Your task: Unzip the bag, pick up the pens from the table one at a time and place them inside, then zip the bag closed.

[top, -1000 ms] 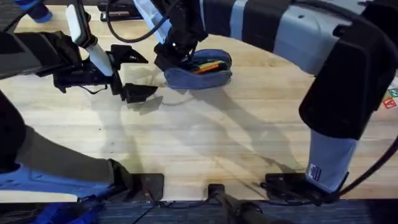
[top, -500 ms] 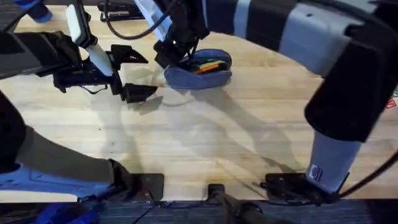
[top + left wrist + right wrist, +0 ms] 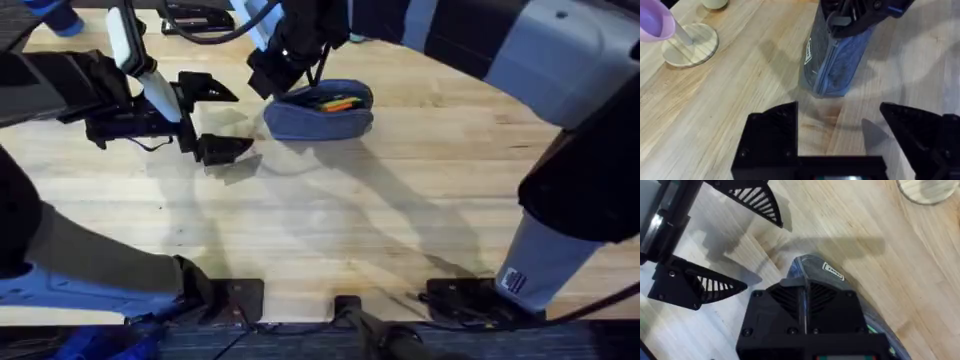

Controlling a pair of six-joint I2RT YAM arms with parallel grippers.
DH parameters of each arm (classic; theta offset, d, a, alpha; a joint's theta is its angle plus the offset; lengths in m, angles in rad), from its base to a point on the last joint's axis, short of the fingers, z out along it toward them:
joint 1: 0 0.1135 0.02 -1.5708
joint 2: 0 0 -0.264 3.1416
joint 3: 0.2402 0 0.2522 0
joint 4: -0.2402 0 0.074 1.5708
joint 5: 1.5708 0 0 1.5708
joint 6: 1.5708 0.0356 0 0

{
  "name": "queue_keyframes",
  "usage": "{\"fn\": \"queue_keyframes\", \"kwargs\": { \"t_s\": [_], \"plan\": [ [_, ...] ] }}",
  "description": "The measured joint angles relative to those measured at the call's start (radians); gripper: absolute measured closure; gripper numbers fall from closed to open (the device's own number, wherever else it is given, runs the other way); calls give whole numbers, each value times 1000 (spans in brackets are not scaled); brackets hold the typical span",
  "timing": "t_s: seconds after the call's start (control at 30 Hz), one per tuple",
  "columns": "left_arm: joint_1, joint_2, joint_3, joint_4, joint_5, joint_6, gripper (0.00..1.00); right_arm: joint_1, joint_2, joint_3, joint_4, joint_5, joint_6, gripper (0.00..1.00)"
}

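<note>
A blue-grey fabric bag (image 3: 320, 112) lies on the light wooden table (image 3: 400, 220), far from the arm bases and a little left of centre. It is oblong with rounded ends, and its zipper is open along the top. Orange and green pens (image 3: 335, 101) show inside the opening. In the left wrist view the bag (image 3: 837, 65) has a small white label on its side.

The right gripper (image 3: 283, 62) sits over the bag's left end, reaching across from the right arm. In the right wrist view the black gripper body covers most of the bag (image 3: 812, 270); its fingers are closed, but whether they grip anything cannot be told.

The left gripper (image 3: 215, 118) is just left of the bag, apart from it, above the bare table. Its two black fingers (image 3: 771, 135) are spread wide and hold nothing.

A round wooden base (image 3: 690, 44) stands on the table farther off
</note>
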Motion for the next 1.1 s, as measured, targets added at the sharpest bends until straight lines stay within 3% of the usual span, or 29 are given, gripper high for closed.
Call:
{"fn": "queue_keyframes", "kwargs": {
  "t_s": [0.7, 0.9, 1.1],
  "plan": [
    [-5, 0, 0, 2, 0, 0, 7, 0, 0, 0, 0, 0, 0, 971],
    [-56, 0, 0, 15, 1, -23, 7, 0, 0, 0, 0, 0, 0, 971],
    [-115, 0, 0, 108, 3, -129, 7, 0, 0, 0, 0, 0, 0, 971]
  ]
}}
